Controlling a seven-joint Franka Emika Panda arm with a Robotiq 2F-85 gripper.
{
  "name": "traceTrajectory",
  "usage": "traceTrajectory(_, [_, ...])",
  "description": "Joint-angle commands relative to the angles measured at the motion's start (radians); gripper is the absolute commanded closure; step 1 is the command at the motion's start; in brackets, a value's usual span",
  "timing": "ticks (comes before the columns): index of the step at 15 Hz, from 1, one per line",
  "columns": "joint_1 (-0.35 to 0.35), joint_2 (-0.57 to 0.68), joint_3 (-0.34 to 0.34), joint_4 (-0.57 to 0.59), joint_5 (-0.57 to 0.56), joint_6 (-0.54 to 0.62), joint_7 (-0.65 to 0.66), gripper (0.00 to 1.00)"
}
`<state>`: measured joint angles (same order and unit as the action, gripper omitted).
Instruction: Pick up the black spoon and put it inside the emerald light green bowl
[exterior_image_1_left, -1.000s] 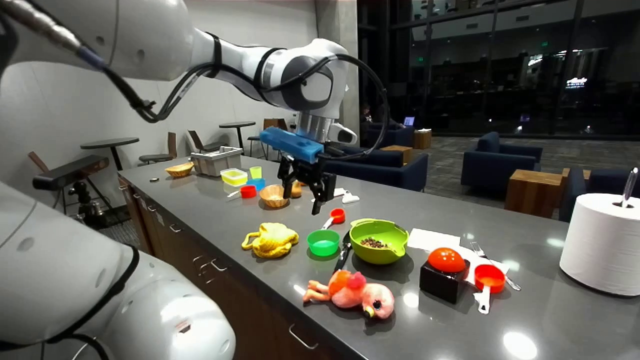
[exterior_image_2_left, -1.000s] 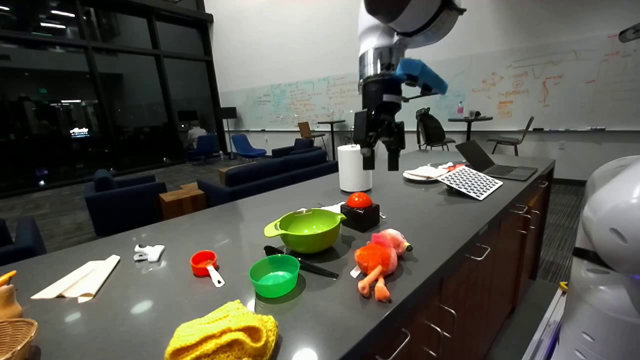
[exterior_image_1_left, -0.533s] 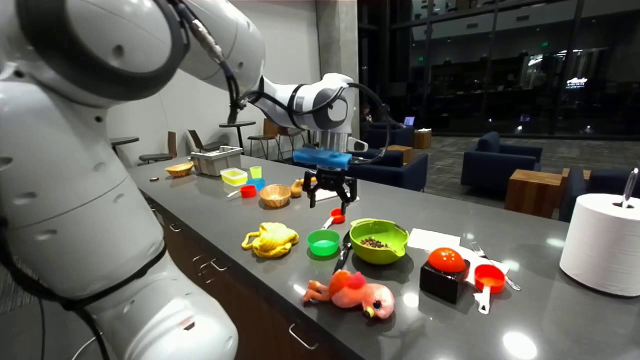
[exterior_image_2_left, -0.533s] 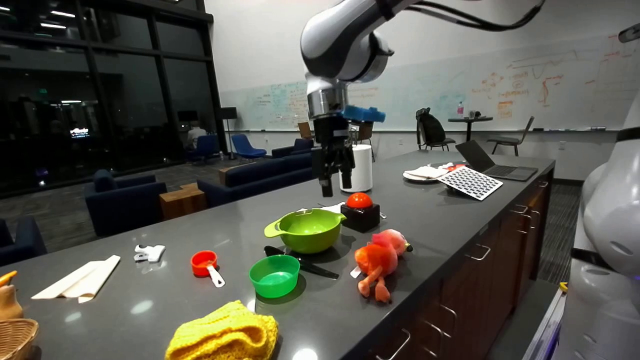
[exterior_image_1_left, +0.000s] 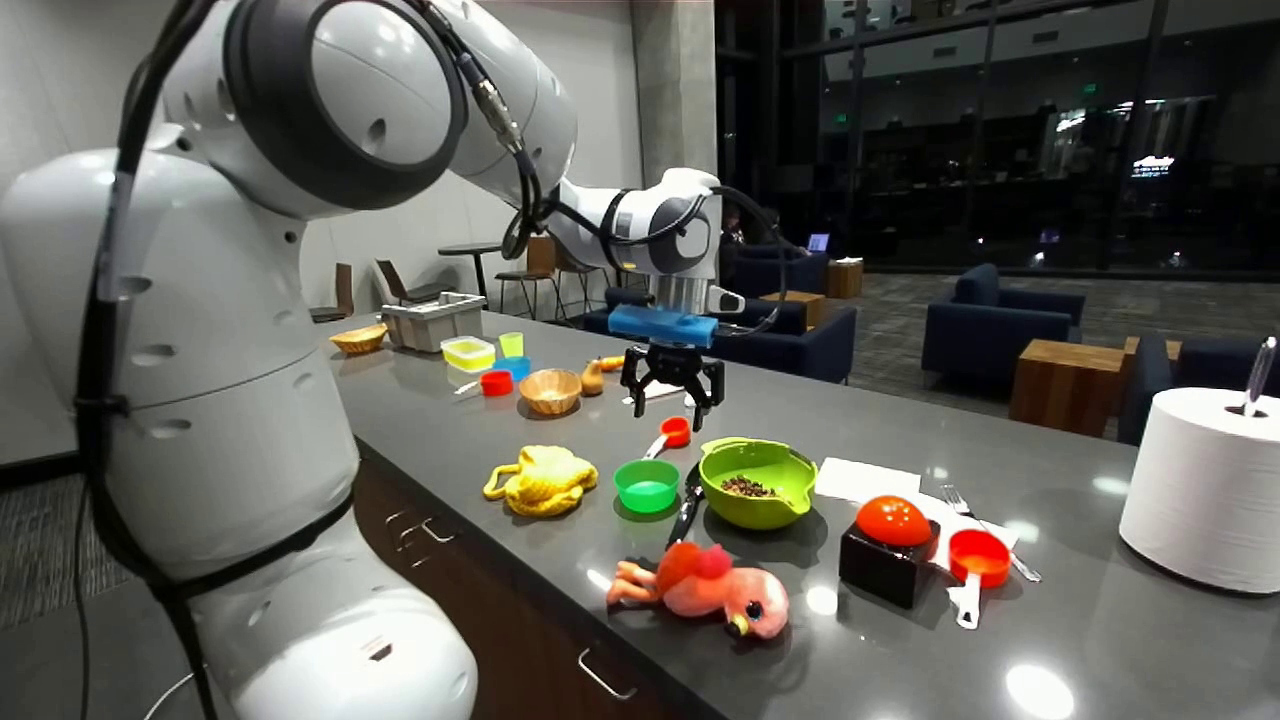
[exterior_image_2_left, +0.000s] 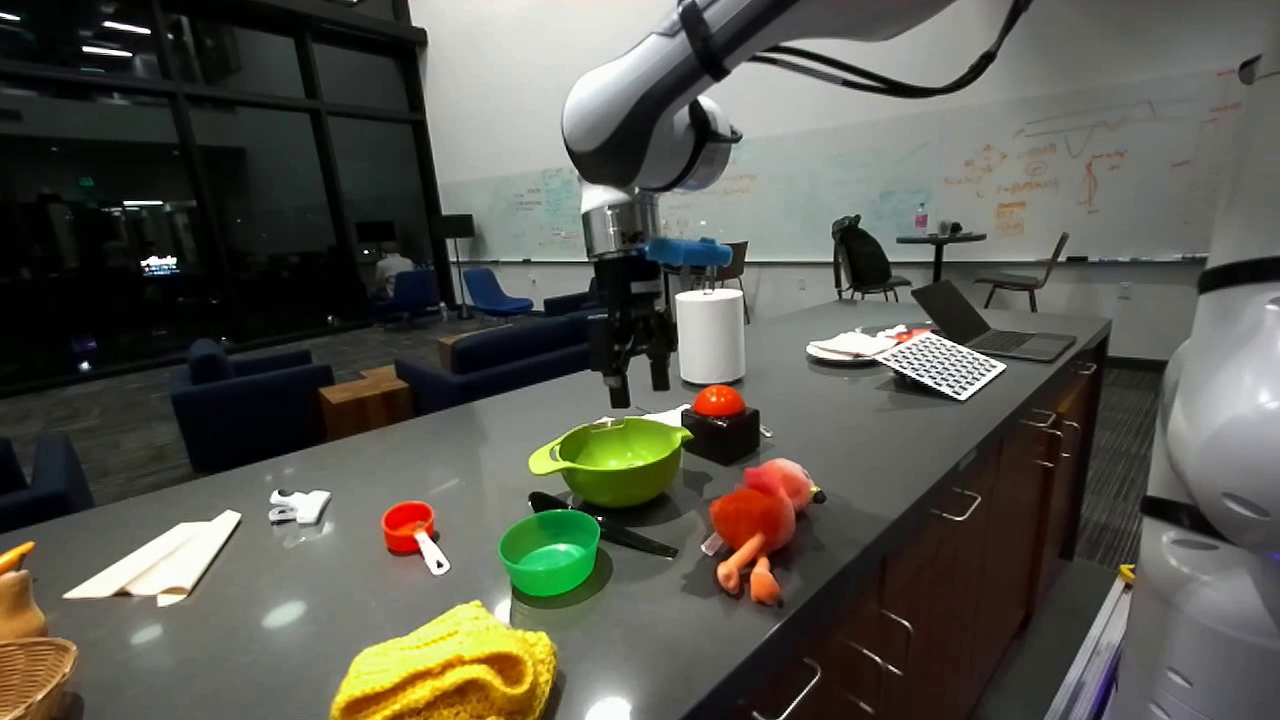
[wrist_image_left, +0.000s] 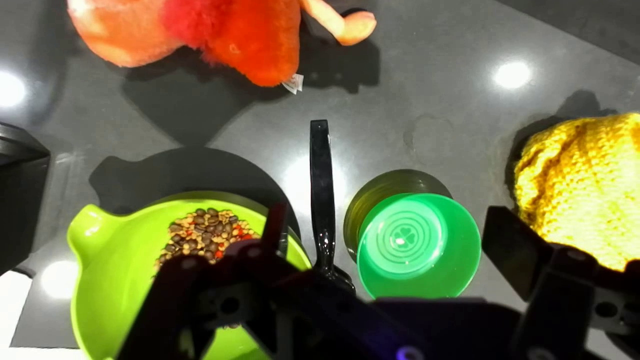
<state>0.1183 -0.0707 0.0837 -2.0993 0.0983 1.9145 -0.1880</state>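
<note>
The black spoon (exterior_image_1_left: 687, 509) lies on the counter between the lime-green bowl (exterior_image_1_left: 757, 508) and a smaller vivid-green cup (exterior_image_1_left: 647, 492). The spoon (exterior_image_2_left: 637, 541) and bowl (exterior_image_2_left: 622, 484) also show in an exterior view. In the wrist view the spoon's handle (wrist_image_left: 322, 185) is plain, and its scoop end is partly hidden by my gripper. The bowl (wrist_image_left: 107, 270) holds a mix of beans and grains. My gripper (exterior_image_1_left: 669, 416) is open and empty, well above the counter. In the wrist view the spread fingers (wrist_image_left: 390, 235) stand either side of the green cup and the spoon's lower part.
A pink flamingo plush (exterior_image_1_left: 715, 590) lies near the spoon's handle end. A yellow knitted cloth (exterior_image_1_left: 545, 482), a red measuring cup (exterior_image_1_left: 675, 432) and a black box with a red button (exterior_image_1_left: 888, 550) stand around. The counter's edge (exterior_image_1_left: 560, 600) runs past the plush.
My gripper has come down and, in an exterior view, moved left from in front of the paper roll to above the bowl's far side. It has also turned. The objects have not moved.
</note>
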Motion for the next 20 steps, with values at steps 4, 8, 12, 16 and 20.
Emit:
traceTrajectory(4, [0.003,0.003,0.015,-0.031,-0.010,0.066,0.030,0.00])
traceTrajectory(8, [0.004,0.035,0.022,-0.093,0.042,0.164,0.029,0.00])
traceTrajectory(12, [-0.004,0.073,0.020,-0.134,0.100,0.214,0.011,0.00])
traceTrajectory(16, [-0.007,0.138,0.022,-0.126,0.118,0.242,-0.029,0.00])
traceTrajectory(20, [-0.011,0.225,0.029,-0.089,0.113,0.290,-0.085,0.00])
